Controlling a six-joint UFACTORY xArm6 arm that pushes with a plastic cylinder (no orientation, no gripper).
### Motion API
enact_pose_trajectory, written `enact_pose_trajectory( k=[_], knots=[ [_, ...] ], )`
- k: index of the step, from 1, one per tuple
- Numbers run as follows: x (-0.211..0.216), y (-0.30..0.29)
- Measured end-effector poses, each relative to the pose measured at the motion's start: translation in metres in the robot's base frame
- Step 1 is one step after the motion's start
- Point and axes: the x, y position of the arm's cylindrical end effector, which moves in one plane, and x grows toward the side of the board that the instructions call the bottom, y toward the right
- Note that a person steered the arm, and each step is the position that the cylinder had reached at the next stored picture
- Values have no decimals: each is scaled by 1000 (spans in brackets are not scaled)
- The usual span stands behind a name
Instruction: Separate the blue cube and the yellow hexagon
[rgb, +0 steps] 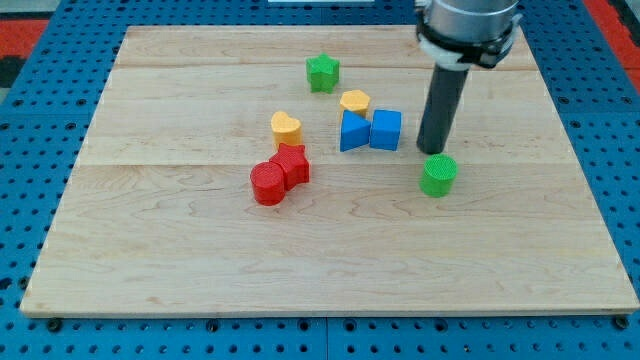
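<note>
The blue cube (386, 130) sits near the middle of the wooden board (180, 270). A blue wedge-shaped block (353, 132) touches its left side. The yellow hexagon (354, 102) lies just above the wedge, close to the cube's upper left corner. My tip (431, 150) is a dark rod end to the right of the blue cube, a small gap away from it. The tip stands just behind a green cylinder (438, 175).
A green star (322, 72) lies toward the view's top. A yellow heart (286, 128) lies left of the blue blocks. A red star (292, 163) and a red cylinder (268, 184) touch each other below the heart.
</note>
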Motion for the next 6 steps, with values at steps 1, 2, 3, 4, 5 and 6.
enact_pose_trajectory(
  k=[1,2,3,4,5,6],
  knots=[
    [-23,-12],
    [-23,-67],
    [-26,-103],
    [-41,-121],
    [-56,-183],
    [-52,-135]
  ],
)
